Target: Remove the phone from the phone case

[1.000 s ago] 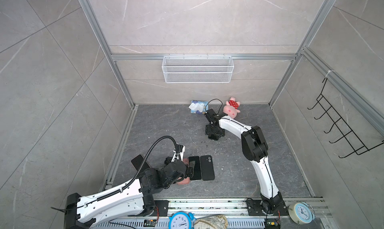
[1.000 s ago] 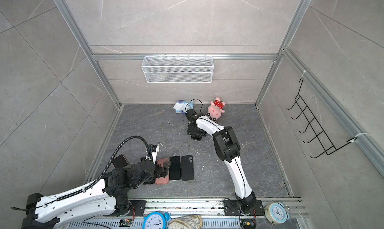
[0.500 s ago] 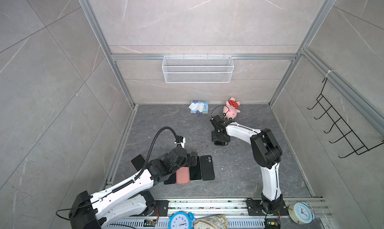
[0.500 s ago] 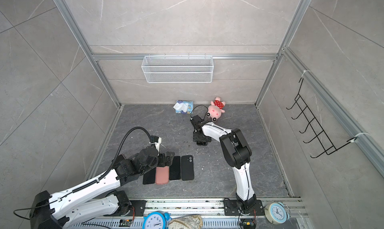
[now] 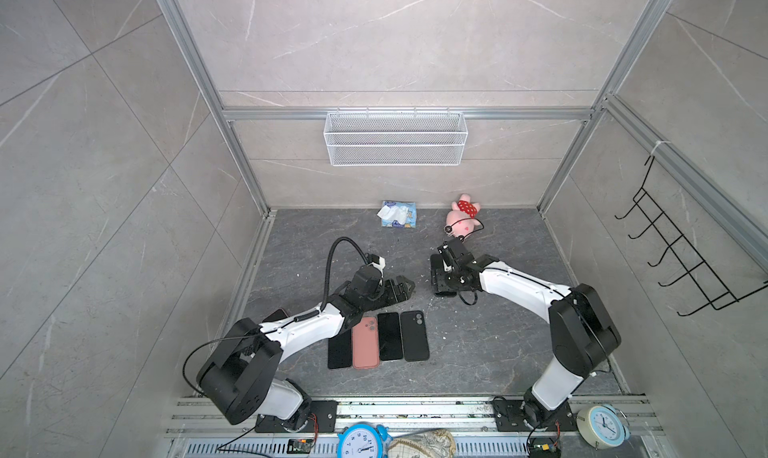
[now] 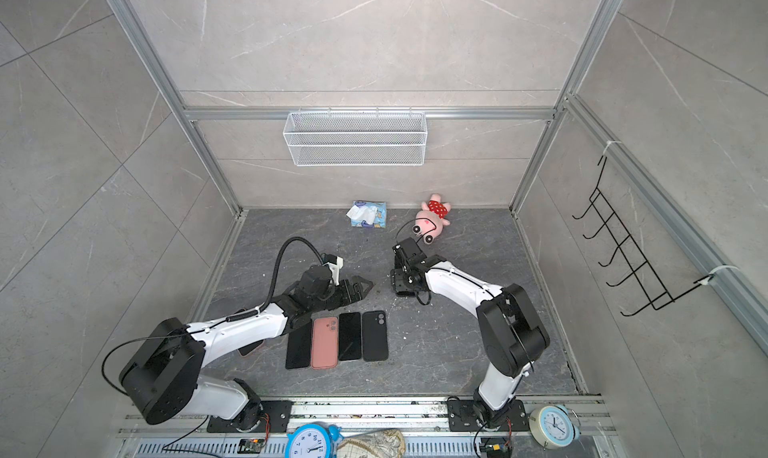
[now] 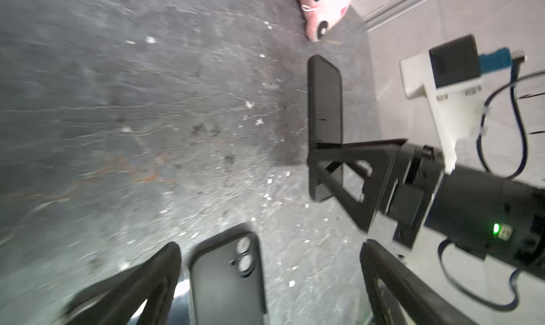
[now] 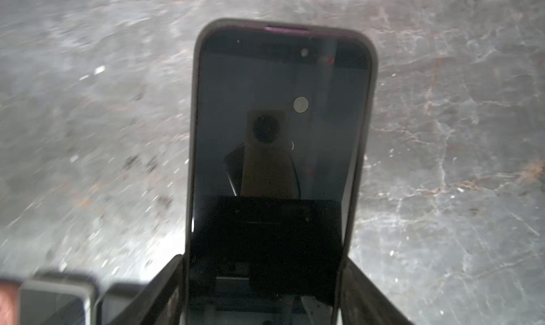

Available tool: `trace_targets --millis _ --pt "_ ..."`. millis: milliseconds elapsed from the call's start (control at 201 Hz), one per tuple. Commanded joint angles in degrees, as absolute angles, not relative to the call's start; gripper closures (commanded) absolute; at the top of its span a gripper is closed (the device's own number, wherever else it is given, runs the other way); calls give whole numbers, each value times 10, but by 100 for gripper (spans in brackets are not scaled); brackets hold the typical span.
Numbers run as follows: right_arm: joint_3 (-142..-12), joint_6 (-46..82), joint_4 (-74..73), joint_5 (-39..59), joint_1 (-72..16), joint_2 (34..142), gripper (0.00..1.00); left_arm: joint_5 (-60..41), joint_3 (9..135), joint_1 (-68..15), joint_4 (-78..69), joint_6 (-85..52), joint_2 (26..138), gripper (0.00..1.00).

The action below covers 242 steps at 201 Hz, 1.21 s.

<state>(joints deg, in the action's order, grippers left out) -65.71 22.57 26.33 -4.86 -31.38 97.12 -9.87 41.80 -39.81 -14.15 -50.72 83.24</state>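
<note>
right claw (image 8: 264, 282) is gripping the cased phone (image 8: 280, 117) by its lower end, off the tabletop (image 8: 88, 117); long axis is running straight out from the claw | left claw (image 7: 269, 249) is hovering wide open, empty, facing it, near but apart

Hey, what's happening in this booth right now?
Two robot arms are working on getting a phone out of its case. The right hand grips the phone by its sides, and the case is not yet off it. The left hand is open and empty, near a row of phones and cases lying on the floor.
</note>
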Motion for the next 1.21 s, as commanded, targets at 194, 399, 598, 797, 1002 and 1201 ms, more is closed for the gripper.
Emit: trace_targets --millis 194,399,598,797,1002,1201 --pt "-574 169 181 55 -340 869 69 -179 439 -388 -319 -582 898 15" --pt "-559 143 184 91 -369 843 71 -192 446 -387 -331 -587 921 22" --pt "-549 138 184 103 -386 831 74 -198 446 -385 -340 -586 929 35" --pt "-547 138 185 111 -391 823 74 -198 433 -381 -348 -592 931 54" --pt "-548 140 183 117 -391 824 76 -201 420 -381 -356 -594 928 67" --pt "-548 140 185 117 -392 819 77 -194 405 -382 -353 -599 919 88"
